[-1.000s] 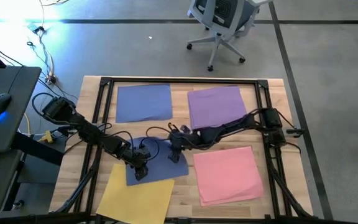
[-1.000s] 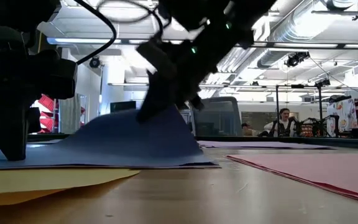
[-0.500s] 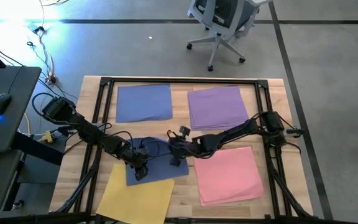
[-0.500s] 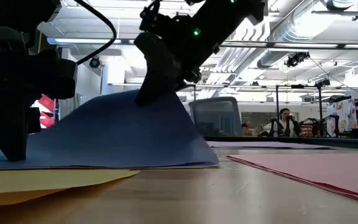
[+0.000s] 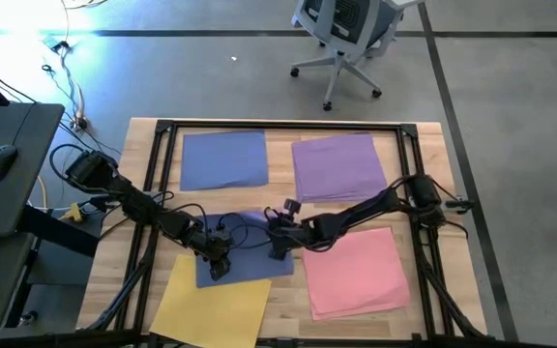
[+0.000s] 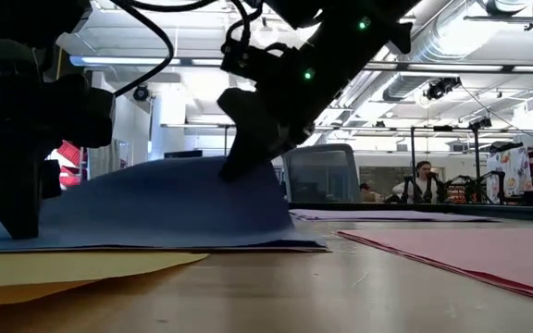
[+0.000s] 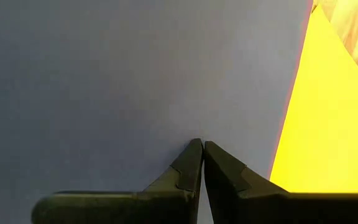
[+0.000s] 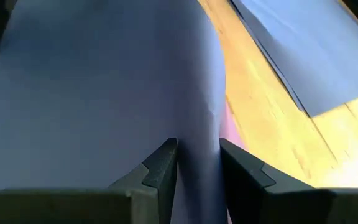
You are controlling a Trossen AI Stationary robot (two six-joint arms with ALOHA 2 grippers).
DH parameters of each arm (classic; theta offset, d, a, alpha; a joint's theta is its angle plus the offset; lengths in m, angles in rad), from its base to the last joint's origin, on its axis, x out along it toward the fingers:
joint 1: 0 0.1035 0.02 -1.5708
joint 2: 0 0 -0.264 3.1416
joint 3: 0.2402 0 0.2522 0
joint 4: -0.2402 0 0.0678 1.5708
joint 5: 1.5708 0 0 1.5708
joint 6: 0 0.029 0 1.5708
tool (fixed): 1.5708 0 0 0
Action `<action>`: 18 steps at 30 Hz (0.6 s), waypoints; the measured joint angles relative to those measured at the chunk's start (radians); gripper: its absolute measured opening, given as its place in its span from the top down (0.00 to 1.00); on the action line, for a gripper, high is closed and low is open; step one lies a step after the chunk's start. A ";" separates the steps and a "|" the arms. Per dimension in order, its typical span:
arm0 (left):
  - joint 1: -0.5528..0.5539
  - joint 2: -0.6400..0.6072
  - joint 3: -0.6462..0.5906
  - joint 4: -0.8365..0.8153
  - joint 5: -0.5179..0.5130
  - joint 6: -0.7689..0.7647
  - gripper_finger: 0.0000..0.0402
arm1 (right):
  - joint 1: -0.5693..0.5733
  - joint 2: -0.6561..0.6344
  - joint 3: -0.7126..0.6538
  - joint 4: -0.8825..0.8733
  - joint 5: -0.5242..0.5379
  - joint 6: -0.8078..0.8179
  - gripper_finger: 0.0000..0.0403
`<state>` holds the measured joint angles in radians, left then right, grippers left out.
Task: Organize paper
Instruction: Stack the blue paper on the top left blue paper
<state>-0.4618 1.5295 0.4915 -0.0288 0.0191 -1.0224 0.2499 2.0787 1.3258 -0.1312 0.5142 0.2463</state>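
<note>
Now the right gripper [image 5: 277, 249] is pinching a raised fold of the blue sheet [image 5: 245, 259] between its fingers [image 8: 160, 168], lifting it like a small tent at the table's [image 5: 433, 159] middle front. Meanwhile the left gripper [image 5: 218, 268], fingers pressed together, is pushing down the sheet's other end, just above the yellow sheet [image 5: 211, 307].

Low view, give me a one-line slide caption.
Right gripper pinches a blue sheet into a ridge while the left gripper pins its other end.
</note>
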 joint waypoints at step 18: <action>0.005 -0.244 0.277 -0.531 -0.050 0.047 1.00 | -0.009 0.008 0.132 -0.162 -0.038 0.191 1.00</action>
<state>-0.4572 1.2855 0.7687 -0.5594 -0.0311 -0.9750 0.2407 2.0863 1.4580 -0.2930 0.4761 0.4372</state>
